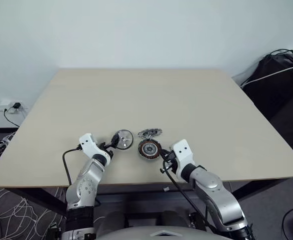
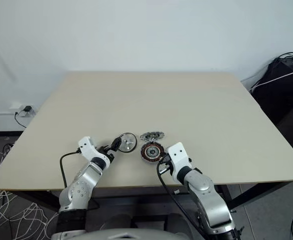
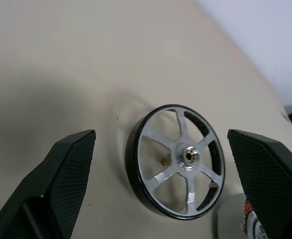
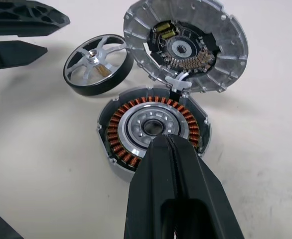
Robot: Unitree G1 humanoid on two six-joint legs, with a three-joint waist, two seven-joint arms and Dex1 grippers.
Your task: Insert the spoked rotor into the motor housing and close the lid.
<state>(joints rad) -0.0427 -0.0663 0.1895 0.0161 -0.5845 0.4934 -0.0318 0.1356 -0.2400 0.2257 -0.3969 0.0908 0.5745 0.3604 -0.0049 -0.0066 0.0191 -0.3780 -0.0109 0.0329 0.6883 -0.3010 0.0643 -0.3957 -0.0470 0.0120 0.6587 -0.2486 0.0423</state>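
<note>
The spoked rotor [image 3: 178,162], a silver spoked wheel with a dark rim, lies flat on the table, spokes up. My left gripper [image 3: 161,135] is open and points at it, with one finger [image 3: 61,184] on each side and just short of the rim. Right of the rotor sits the motor housing [image 4: 153,127], its copper windings ringing a silver hub. The lid [image 4: 186,42] lies open against the housing's far edge, inner side up. My right gripper [image 4: 166,140] is shut and empty, its tips over the housing's near rim. From above, the rotor [image 1: 123,139], housing [image 1: 149,148] and lid [image 1: 150,133] cluster near the front edge.
The beige table [image 1: 146,95] stretches bare behind the parts. Its front edge runs just behind both wrists. A black bag with cables [image 1: 281,75] stands off the table's right side. Loose wires [image 1: 6,210] lie on the floor at the left.
</note>
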